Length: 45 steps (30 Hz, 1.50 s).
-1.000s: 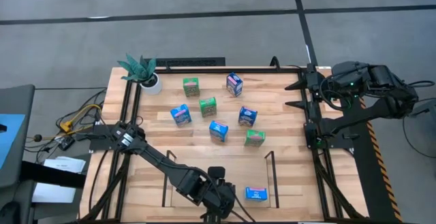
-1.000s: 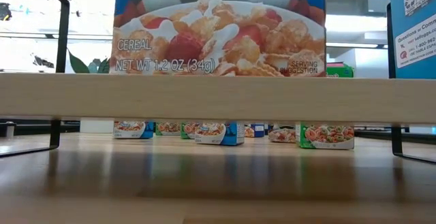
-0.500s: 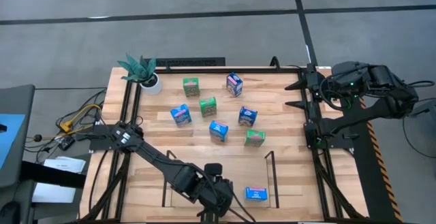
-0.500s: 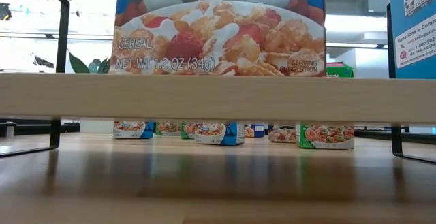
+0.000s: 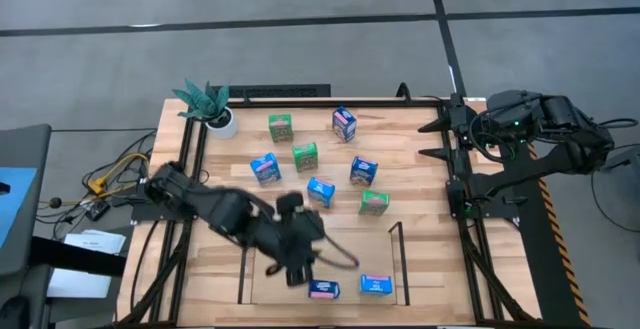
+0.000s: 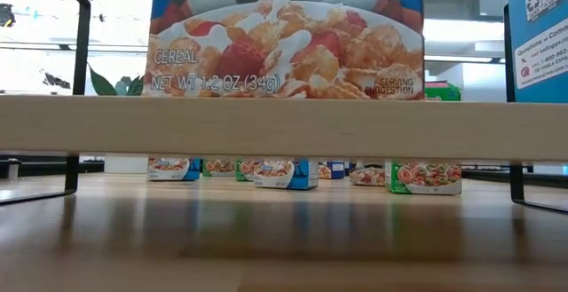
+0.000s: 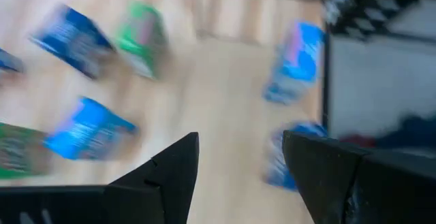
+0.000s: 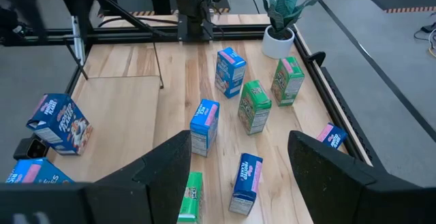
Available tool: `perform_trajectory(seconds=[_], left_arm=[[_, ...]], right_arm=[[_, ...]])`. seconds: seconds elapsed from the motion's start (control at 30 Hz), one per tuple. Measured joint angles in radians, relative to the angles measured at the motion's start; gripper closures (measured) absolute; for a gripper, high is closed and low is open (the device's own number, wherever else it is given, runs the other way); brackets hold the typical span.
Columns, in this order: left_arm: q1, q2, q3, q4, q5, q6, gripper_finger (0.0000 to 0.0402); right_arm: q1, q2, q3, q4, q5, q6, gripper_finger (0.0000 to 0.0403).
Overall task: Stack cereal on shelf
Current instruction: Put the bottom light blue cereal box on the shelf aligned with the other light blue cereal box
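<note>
Two blue cereal boxes [image 5: 323,289] [image 5: 376,285] lie on the shelf's wood base [image 5: 280,287] near the table's front edge. In the low view one of them [image 6: 284,35] fills the upper middle of the frame, resting on the base [image 6: 284,128]. Several blue and green boxes, such as a blue one [image 5: 320,191] and a green one [image 5: 374,202], stand loose in mid-table. My left gripper [image 5: 298,267] [image 7: 238,139] hovers open above the shelf's left part, holding nothing. My right gripper [image 5: 432,139] [image 8: 238,142] waits open at the far right.
A potted plant [image 5: 207,104] stands at the far left corner. Thin dark shelf rails [image 5: 397,254] rise at the shelf's ends. Black frame rails [image 5: 458,184] run along the table's right side. Bare wood lies between the loose boxes and the shelf.
My left gripper has risen from the shelf and drawn back toward the table's left and far side, with its wrist turning. The blue box it had hidden now shows lying on the shelf beside the other one. The right arm kept still.
</note>
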Motion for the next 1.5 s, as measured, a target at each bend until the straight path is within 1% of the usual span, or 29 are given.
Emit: perform_trajectory(seconds=[0.07, 0.17, 0.3, 0.43, 0.5, 0.6, 0.67, 0.77, 0.83, 0.93, 1.0, 1.1, 1.17, 1.3, 1.4, 1.5], left_arm=[[0.030, -0.013, 0.000, -0.003, -0.025, 0.056, 0.0200], [0.084, -0.015, 0.000, -0.004, -0.017, 0.166, 0.0200], [0.174, -0.005, -0.001, 0.026, 0.068, 0.325, 0.0200], [0.268, 0.010, -0.023, 0.133, 0.158, 0.478, 0.0200], [0.312, 0.012, -0.024, 0.131, 0.197, 0.534, 0.0201], [0.372, 0.021, -0.022, 0.105, 0.297, 0.611, 0.0200], [0.398, 0.029, -0.026, 0.051, 0.308, 0.652, 0.0201], [0.421, 0.044, -0.025, 0.052, 0.313, 0.735, 0.0201], [0.429, 0.056, -0.025, 0.030, 0.337, 0.784, 0.0201], [0.436, 0.069, -0.052, -0.016, 0.394, 0.807, 0.0202], [0.437, 0.068, -0.083, -0.040, 0.404, 0.824, 0.0208], [0.437, 0.061, -0.145, -0.045, 0.421, 0.861, 0.0227], [0.440, 0.058, -0.179, -0.023, 0.462, 0.881, 0.0243], [0.459, 0.039, -0.234, -0.036, 0.532, 0.857, 0.0270], [0.466, 0.010, -0.267, -0.060, 0.545, 0.831, 0.0284], [0.451, -0.076, -0.281, -0.065, 0.522, 0.826, 0.0297]], right_arm=[[0.000, 0.000, 0.000, 0.000, 0.000, 0.000, 0.0132], [0.000, 0.000, 0.000, 0.000, 0.000, 0.000, 0.0132], [0.000, 0.000, 0.000, 0.000, 0.000, 0.000, 0.0132], [0.000, 0.000, 0.000, 0.000, 0.000, 0.000, 0.0132], [0.000, 0.000, 0.000, 0.000, 0.000, 0.000, 0.0132], [-0.001, 0.000, 0.000, 0.000, 0.002, 0.007, 0.0132], [-0.001, 0.000, 0.000, 0.000, 0.002, 0.008, 0.0132], [-0.001, 0.000, 0.000, 0.000, 0.003, 0.009, 0.0132], [-0.001, 0.000, 0.000, 0.000, 0.003, 0.010, 0.0132], [-0.001, 0.000, 0.000, 0.000, 0.005, 0.029, 0.0132], [-0.001, 0.000, 0.000, 0.000, 0.005, 0.035, 0.0132], [-0.001, 0.000, 0.000, 0.000, 0.005, 0.035, 0.0132], [-0.001, 0.000, 0.000, 0.000, 0.005, 0.035, 0.0132], [-0.001, 0.000, 0.000, 0.007, 0.006, 0.035, 0.0132], [-0.001, 0.000, 0.000, 0.010, 0.006, 0.035, 0.0132], [-0.004, 0.001, 0.000, 0.010, 0.010, 0.035, 0.0132]])
